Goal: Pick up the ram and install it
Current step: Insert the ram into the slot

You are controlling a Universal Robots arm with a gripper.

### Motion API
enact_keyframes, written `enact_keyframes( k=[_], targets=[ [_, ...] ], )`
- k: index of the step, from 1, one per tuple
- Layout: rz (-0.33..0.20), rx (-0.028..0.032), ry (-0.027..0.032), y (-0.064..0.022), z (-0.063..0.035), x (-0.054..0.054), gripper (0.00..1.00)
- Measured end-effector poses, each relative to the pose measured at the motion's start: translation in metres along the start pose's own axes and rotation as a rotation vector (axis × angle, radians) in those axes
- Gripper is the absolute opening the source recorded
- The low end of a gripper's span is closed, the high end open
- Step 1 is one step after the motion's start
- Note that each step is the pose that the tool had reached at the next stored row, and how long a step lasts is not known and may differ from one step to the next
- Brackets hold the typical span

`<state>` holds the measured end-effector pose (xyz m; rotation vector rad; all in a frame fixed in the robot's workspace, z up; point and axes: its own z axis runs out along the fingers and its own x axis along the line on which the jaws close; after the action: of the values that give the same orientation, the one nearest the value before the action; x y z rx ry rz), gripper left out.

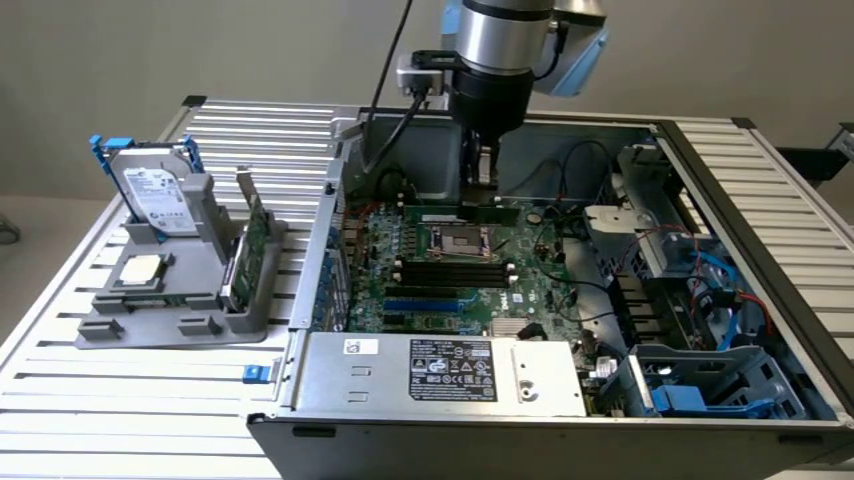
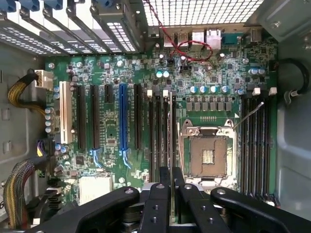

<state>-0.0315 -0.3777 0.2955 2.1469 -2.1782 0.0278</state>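
Motherboard (image 2: 112, 73): green, black slots, one blue slot (image 2: 122, 116), one white slot (image 2: 62, 114).
Cable bundle (image 2: 17, 92): yellow and black.
Looped wire (image 2: 189, 46): red.
Hand (image 2: 170, 177): black.
Ram (image 1: 497, 212) in the hand: green.
Hard drive (image 1: 154, 195): silver, blue rails.
Holder (image 1: 174, 325): grey.
Tabletop (image 1: 134, 400): pale, ribbed in parallel slats.
Power supply (image 1: 441, 370): silver, black label.
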Motion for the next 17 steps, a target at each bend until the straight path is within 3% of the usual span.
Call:
enact_keyframes(
  k=[7, 17],
  targets=[
    [-0.02, -0.0055, 0.0012, -0.0015, 0.0112, 0.008, 0.14],
    [-0.023, -0.0071, 0.0014, -0.0026, 0.0296, 0.013, 0.14]
  ],
)
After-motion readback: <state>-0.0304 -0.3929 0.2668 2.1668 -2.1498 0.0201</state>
